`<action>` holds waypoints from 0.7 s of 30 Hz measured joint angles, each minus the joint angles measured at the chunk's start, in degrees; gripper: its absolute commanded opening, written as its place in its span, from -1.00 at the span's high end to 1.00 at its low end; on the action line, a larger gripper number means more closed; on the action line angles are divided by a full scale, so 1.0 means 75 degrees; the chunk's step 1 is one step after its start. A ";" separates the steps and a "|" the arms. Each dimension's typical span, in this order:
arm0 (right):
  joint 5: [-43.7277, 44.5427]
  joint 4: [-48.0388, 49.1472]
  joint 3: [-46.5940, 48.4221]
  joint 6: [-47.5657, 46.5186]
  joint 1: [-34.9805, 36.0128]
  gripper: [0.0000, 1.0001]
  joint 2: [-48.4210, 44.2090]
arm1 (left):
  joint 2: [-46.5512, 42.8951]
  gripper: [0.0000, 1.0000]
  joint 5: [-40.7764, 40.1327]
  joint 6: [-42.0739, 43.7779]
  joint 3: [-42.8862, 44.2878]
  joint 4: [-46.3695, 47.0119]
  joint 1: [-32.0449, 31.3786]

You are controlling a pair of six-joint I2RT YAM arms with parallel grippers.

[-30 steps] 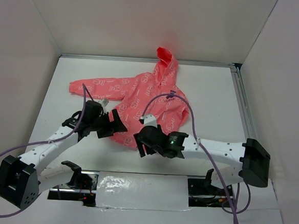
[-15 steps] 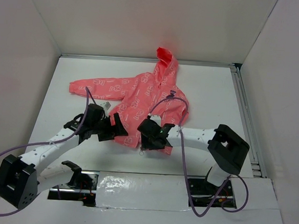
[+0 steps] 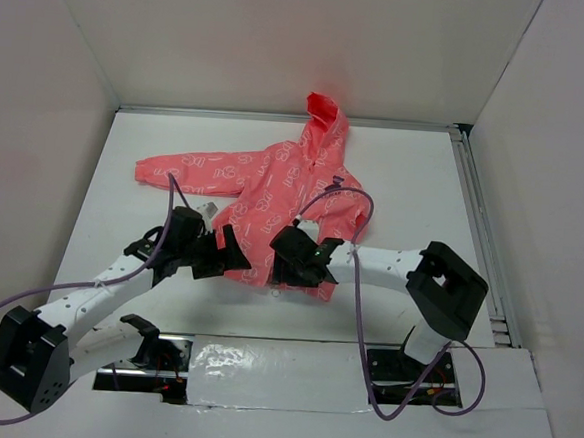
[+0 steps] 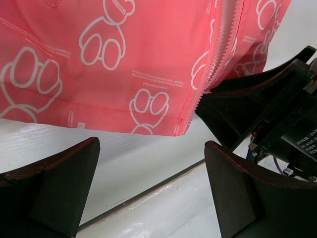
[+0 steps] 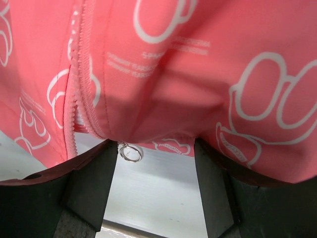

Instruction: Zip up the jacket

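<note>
Your right gripper (image 5: 156, 166) has swung in to the hem of the jacket (image 3: 275, 178), half-open and empty, with the ring (image 5: 131, 152) between its jaws and ready to pinch. Your left gripper (image 4: 148, 183) is wide open, empty.

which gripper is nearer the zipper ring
Right. The right gripper is at the jacket hem, the ring beside one finger; the left gripper sits open short of the hem, farther off.

The jacket (image 3: 284, 183) is coral pink, printed with white outlined cartoon figures and small white lettering. Between the black fingers of the right gripper (image 5: 156, 148), the zipper teeth (image 5: 80, 74) are a paler pink and a ring (image 5: 130, 152) is silver. Under the left gripper (image 4: 151, 148), the table (image 4: 124, 163) is white. The cable (image 3: 339, 189) is purple.
</note>
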 measured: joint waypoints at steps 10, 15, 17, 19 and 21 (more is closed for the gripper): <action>0.0941 -0.0618 0.0595 0.1614 0.0326 -0.42 0.0490 | -0.0364 -0.99 0.0000 -0.0003 -0.0195 0.0041 -0.0029; 0.1183 -0.1014 0.1032 0.2095 0.0385 -0.30 0.0921 | -0.0565 -0.99 -0.0047 -0.0003 -0.0245 -0.0035 -0.0064; 0.1271 -0.1355 0.1384 0.2244 0.0388 -0.15 0.1201 | -0.0597 -0.99 -0.0087 -0.0003 -0.0245 -0.0061 -0.0070; 0.1355 -0.1655 0.1746 0.2320 0.0385 -0.13 0.1498 | -0.0653 -0.98 -0.0137 -0.0003 -0.0254 -0.0102 -0.0073; 0.1378 -0.1839 0.1967 0.2323 0.0385 -0.13 0.1673 | -0.0729 -0.99 -0.0204 -0.0009 -0.0262 -0.0134 -0.0082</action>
